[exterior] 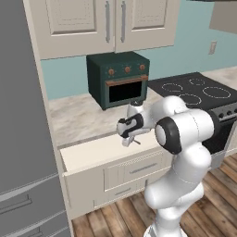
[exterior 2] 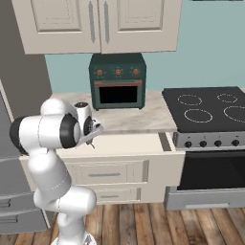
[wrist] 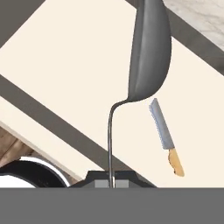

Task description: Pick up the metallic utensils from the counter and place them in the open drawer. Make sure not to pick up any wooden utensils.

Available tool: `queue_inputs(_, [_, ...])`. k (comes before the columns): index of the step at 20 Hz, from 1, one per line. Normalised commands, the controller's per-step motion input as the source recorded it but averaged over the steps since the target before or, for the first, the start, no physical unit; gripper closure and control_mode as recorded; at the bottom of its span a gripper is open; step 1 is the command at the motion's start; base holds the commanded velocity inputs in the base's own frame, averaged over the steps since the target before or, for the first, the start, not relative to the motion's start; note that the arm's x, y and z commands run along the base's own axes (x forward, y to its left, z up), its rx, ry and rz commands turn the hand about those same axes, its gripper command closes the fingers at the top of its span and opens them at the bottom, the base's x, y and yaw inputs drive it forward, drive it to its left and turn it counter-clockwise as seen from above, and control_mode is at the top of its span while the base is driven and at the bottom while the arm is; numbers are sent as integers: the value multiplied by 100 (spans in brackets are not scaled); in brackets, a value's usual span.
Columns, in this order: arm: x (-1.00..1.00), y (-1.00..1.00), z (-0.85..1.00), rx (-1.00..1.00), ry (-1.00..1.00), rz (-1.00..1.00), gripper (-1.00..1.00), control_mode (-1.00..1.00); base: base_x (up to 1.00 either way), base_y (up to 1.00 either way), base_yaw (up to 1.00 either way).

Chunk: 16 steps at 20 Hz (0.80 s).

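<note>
Metal spoon pinched over the open drawer, knife already inside.

In the hand view our gripper [wrist: 111, 180], at bottom centre, has its tips pressed together on the thin handle of the grey metal spoon [wrist: 148, 52], whose bowl reaches to the top of the frame above the cream floor of the open drawer [wrist: 61, 78]. The small knife [wrist: 165, 136] lies on that floor, right of centre. We judge this the last placing step: next we lower a little and let go. In the left base view the gripper [exterior: 131, 139] looks to hang mid-frame over the drawer, below the counter [exterior: 78, 115], though it is small there.
</note>
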Motion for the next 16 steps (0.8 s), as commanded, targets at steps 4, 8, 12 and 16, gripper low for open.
queue_inputs(4, [0,0,-40,0,2,3,100,-100,0,0,0])
queue_inputs(8, [0,0,-45,0,0,4,100,-100,0,0,0])
queue_inputs(12, [0,0,-30,0,0,3,100,-100,0,0,0])
queue_inputs(16, [7,0,-5,0,0,0,100,-100,0,0,0])
